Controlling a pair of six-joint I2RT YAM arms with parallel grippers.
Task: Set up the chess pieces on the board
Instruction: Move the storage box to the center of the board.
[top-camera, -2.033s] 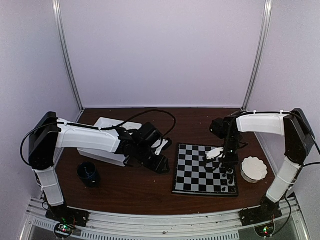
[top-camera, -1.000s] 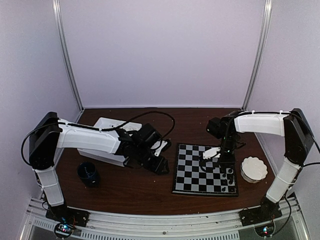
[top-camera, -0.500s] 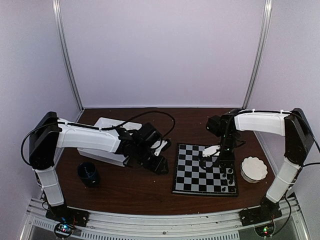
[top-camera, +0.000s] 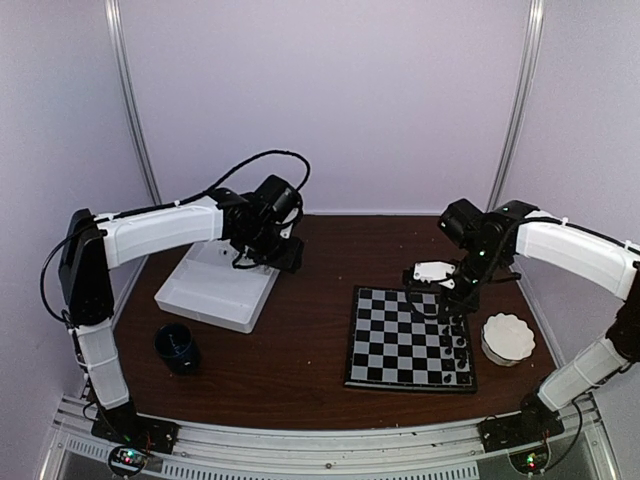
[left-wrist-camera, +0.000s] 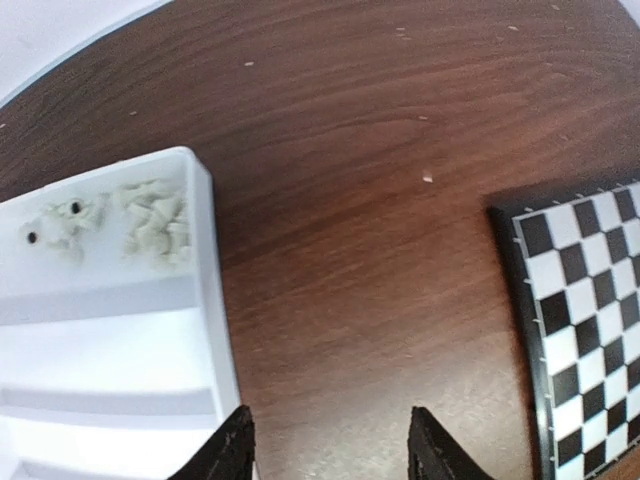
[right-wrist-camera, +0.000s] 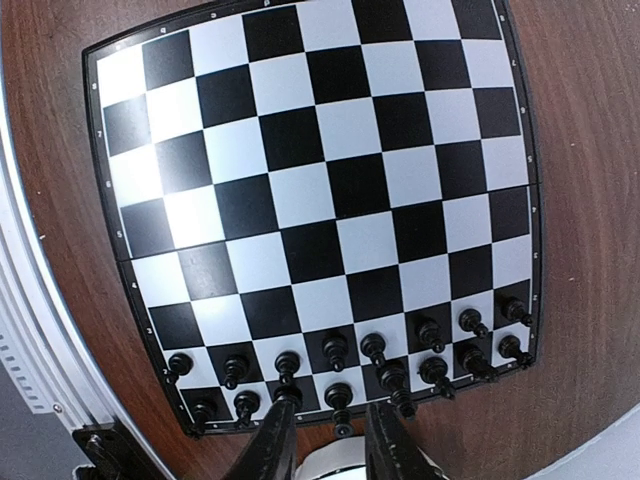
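Note:
The board (top-camera: 405, 342) lies right of centre, and the right wrist view shows the whole board (right-wrist-camera: 300, 150). Black chess pieces (right-wrist-camera: 335, 350) stand in two rows on its right edge (top-camera: 460, 352). White chess pieces (left-wrist-camera: 155, 215) lie heaped in a corner compartment of the white tray (left-wrist-camera: 100, 340). My right gripper (right-wrist-camera: 328, 445) hangs open above the black rows with nothing between its fingers, and from above it (top-camera: 440, 298) is over the board's far right corner. My left gripper (left-wrist-camera: 330, 452) is open and empty, raised at the tray's (top-camera: 215, 290) far right edge (top-camera: 283, 260).
A dark blue cup (top-camera: 177, 346) stands near the front left. A white scalloped bowl (top-camera: 508, 338) sits just right of the board, and part of it shows between the right fingers (right-wrist-camera: 335, 467). Bare brown table (left-wrist-camera: 350, 250) lies between tray and board.
My left arm has lifted from the table between tray and board and swung back over the tray's far side. My right gripper has opened and risen off the black rows.

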